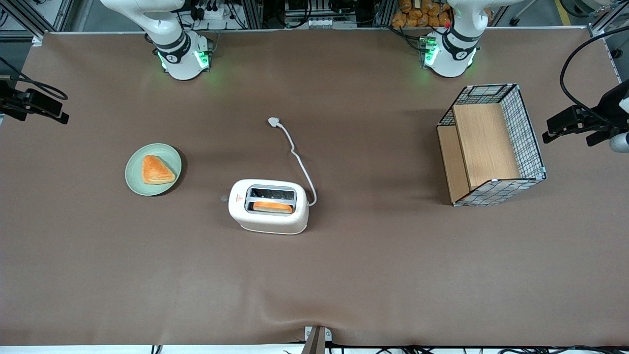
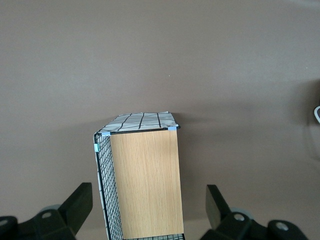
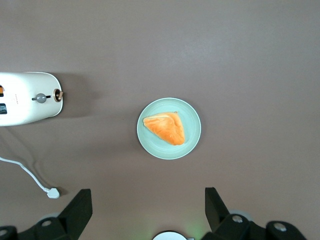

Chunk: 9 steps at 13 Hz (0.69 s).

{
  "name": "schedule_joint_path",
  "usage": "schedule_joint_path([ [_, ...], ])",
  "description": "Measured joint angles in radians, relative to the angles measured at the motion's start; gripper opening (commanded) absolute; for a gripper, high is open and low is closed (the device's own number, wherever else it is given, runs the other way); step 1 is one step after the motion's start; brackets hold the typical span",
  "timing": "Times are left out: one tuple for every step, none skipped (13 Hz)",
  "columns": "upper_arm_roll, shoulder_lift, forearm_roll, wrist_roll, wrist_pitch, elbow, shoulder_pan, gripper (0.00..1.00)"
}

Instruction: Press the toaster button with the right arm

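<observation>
The cream-white toaster stands mid-table with a slice of toast in the slot nearer the front camera. Its small grey button sticks out of the short end that faces the working arm's end of the table. In the right wrist view the toaster and its button show from high above. My right gripper is open and empty, high over the table near the arm's base, well apart from the toaster. The gripper is at the left edge of the front view.
A green plate with a triangular pastry lies beside the toaster, toward the working arm's end; it also shows in the right wrist view. The toaster's white cord runs away from the front camera. A wire-and-wood basket stands toward the parked arm's end.
</observation>
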Motion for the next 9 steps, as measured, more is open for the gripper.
schedule_joint_path([
  [0.001,0.0,0.0,0.0,0.0,0.0,0.0,1.0],
  [0.001,0.0,0.0,0.0,0.0,0.0,0.0,1.0],
  [0.002,0.001,0.0,0.0,-0.001,0.0,0.0,1.0],
  [0.002,0.003,0.0,0.0,-0.007,0.001,0.0,1.0],
  [0.001,0.005,0.0,0.0,-0.028,0.006,0.0,1.0],
  [0.001,0.014,0.0,0.0,-0.062,0.022,0.0,1.0],
  [0.002,0.03,0.002,0.0,-0.092,0.05,0.0,1.0],
  [0.004,0.051,0.006,0.0,-0.111,0.078,0.0,1.0],
  [0.008,0.07,0.015,0.0,-0.118,0.1,0.004,1.0],
])
